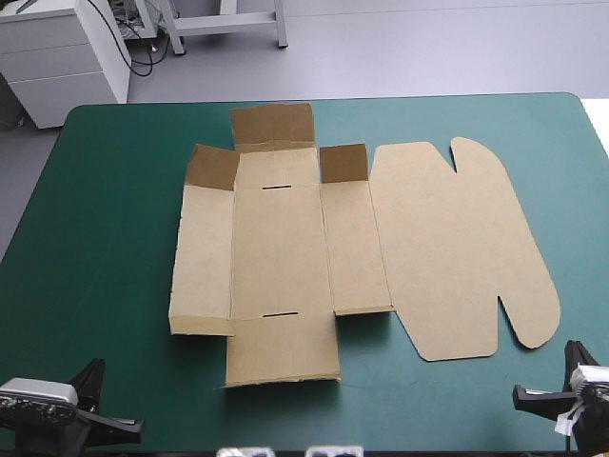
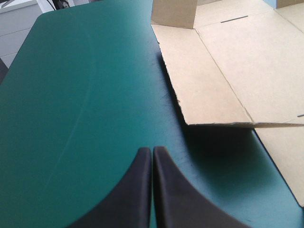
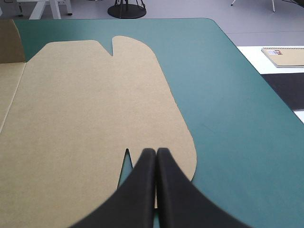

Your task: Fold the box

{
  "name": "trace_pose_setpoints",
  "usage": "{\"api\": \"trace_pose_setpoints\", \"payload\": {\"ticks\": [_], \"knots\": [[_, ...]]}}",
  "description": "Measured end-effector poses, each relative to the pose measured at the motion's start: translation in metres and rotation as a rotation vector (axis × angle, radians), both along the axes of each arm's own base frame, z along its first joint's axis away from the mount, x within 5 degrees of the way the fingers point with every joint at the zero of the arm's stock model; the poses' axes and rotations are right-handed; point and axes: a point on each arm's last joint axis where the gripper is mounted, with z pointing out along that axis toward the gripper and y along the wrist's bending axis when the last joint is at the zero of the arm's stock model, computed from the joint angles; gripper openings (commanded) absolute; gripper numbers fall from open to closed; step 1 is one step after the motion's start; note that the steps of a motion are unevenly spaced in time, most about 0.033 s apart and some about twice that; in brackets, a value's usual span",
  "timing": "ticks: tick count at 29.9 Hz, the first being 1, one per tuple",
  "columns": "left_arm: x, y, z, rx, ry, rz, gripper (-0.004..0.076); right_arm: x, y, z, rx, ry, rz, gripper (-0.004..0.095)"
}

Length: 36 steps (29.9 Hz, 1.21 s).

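The brown box (image 1: 314, 248) lies as a cut sheet, mostly flat, in the middle of the teal-green table. Three small flaps at its far end stand raised, and its rounded lid panel (image 1: 457, 248) lies flat on the right. My left gripper (image 2: 152, 153) is shut, low over the bare cover near the table's front left, short of the box's left panel (image 2: 204, 90). My right gripper (image 3: 156, 153) is shut too, at the near rounded edge of the lid panel (image 3: 85, 109). Both grippers hold nothing. In the high view only the arms' ends show, at the bottom corners.
Bare teal-green cover (image 1: 105, 219) runs wide to the left of the box and in a narrower strip on the right (image 1: 571, 190). The table's front edge lies just behind both grippers. A white cabinet (image 1: 57, 57) stands beyond the far left corner.
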Motion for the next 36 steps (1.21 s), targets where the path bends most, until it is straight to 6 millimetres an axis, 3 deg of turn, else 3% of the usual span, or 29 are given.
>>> {"api": "trace_pose_setpoints", "payload": {"ticks": [6, 10, 24, 31, 36], "knots": [[0.005, -0.004, 0.004, -0.056, -0.016, -0.029, -0.0008, 0.000, 0.000, 0.000, 0.000, 0.000, 0.000, -0.0019], [0.024, -0.002, 0.004, -0.088, 0.081, -0.031, -0.0008, 0.000, 0.000, 0.000, 0.000, 0.000, 0.000, -0.0019], [0.137, 0.001, 0.025, -0.187, 0.455, -0.154, -0.0003, 0.000, 0.000, 0.000, -0.001, -0.004, 0.000, -0.0019], [0.199, -0.005, 0.010, -0.286, 0.683, -0.341, -0.0003, 0.000, 0.000, 0.000, -0.001, -0.005, 0.000, -0.0019], [0.226, 0.006, -0.004, -0.365, 0.763, -0.343, -0.0003, 0.000, 0.000, 0.001, -0.001, -0.006, 0.000, -0.0019]]}}
